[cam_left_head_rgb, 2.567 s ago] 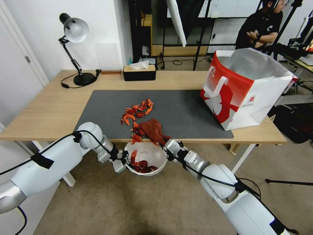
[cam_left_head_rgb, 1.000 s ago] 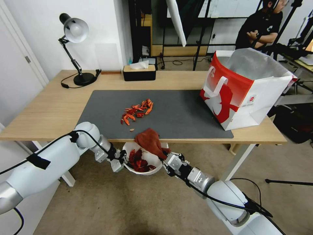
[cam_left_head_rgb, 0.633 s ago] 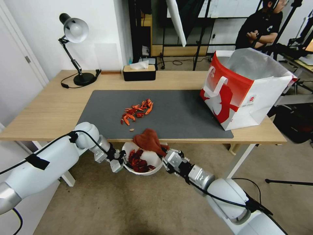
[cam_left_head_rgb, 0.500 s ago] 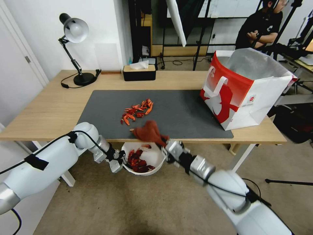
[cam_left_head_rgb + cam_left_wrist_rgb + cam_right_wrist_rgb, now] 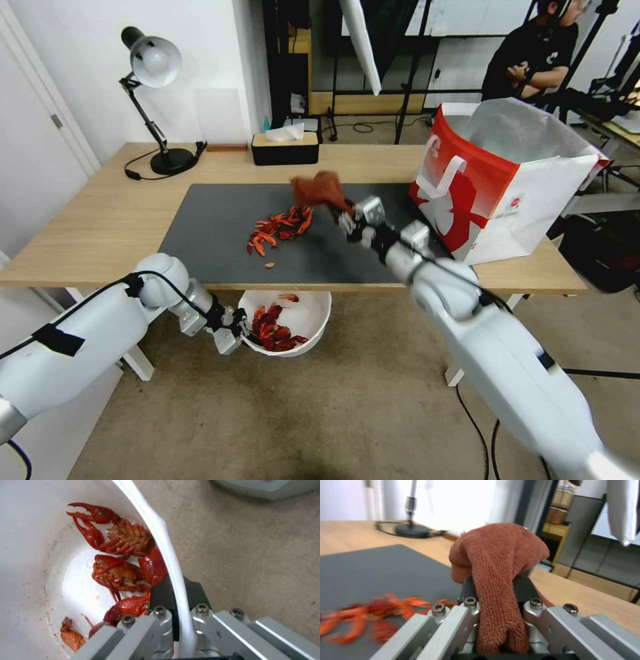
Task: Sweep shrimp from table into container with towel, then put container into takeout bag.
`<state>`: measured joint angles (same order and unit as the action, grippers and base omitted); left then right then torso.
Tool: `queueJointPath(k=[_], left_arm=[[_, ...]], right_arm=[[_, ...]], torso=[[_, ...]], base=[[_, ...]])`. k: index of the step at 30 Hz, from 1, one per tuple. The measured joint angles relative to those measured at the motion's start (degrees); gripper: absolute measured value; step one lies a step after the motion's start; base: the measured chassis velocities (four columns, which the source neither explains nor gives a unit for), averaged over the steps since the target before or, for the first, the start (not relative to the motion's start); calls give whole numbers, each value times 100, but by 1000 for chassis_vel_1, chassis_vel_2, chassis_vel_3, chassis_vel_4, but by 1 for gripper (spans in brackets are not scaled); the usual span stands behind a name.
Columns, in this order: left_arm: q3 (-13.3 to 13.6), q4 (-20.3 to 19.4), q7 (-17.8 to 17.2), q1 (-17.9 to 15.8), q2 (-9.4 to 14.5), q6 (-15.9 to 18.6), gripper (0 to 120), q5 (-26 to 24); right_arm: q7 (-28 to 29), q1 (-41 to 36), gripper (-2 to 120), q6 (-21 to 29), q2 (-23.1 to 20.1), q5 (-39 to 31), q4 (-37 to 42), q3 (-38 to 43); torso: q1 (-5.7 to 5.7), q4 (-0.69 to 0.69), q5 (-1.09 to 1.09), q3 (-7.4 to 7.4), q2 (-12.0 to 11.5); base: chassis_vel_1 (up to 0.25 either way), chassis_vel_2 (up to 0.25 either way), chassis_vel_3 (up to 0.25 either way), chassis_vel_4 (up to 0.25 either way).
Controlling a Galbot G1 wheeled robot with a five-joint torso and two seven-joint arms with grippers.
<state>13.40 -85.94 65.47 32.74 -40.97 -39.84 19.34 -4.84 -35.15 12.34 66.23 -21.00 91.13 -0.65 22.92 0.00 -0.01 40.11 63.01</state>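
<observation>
The long light wood-grain bench [image 5: 100,220] carries the boxy red-and-white takeout bag [image 5: 497,180], open-topped to receive. Below its near edge, the left pincer [image 5: 235,331] clamps the round white plastic container's [image 5: 313,307] rim, a catch-basin. The right pincer [image 5: 348,215] grips the rust-brown towel [image 5: 320,188] beyond the remaining red-orange shrimp [image 5: 280,227], seemingly for an inward sweep.

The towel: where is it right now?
Head view: the towel hangs in the right tool, raised over the grey mat, beyond the shrimp pile.
</observation>
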Motion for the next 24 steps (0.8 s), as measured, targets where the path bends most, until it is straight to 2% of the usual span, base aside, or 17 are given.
queueJointPath(k=[1, 3, 5, 7, 9, 12, 20, 24], left_arm=[[0, 0, 0, 0, 0, 0, 0, 0], [-58, 8, 14, 47, -2, -23, 0, 24], [-73, 8, 17, 58, -3, -27, 0, 26], [-117, 12, 24, 96, -7, -30, 0, 35], [-133, 20, 26, 111, -7, -35, 0, 42], [-224, 54, 37, 178, -7, -72, 0, 61], [-325, 105, 49, 255, 4, -120, 0, 82], [-357, 127, 57, 256, 3, -133, 0, 84]], right_arm=[[0, 0, 9, 0, 0, 0, 0, 0], [0, 355, 9, -117, 239, 159, -745, -161], [-11, 448, 9, -137, 312, 222, -947, -188], [-145, 734, 9, -177, 535, 391, -1533, -236], [-228, 822, 9, -196, 601, 439, -1716, -242], [-512, 1165, 9, -335, 830, 580, -2387, -267], [-1055, 1603, 9, -498, 1142, 686, -3332, -258], [-1358, 1673, 9, -565, 1191, 752, -3487, -299]], torso=[[0, 0, 0, 0, 0], [0, 0, 0, 1, 0], [1, 0, 0, 1, 0], [1, 0, 0, 1, 0], [0, 0, 0, 0, 0], [1, -1, 0, 0, 0], [1, -1, 1, 0, 0], [1, -1, 0, 0, 1]], base=[[0, 0, 0, 0], [0, 0, 0, 0], [0, 0, 0, 0], [0, 0, 0, 0], [0, 0, 0, 0], [0, 0, 0, 0], [0, 0, 0, 0], [0, 0, 0, 0]])
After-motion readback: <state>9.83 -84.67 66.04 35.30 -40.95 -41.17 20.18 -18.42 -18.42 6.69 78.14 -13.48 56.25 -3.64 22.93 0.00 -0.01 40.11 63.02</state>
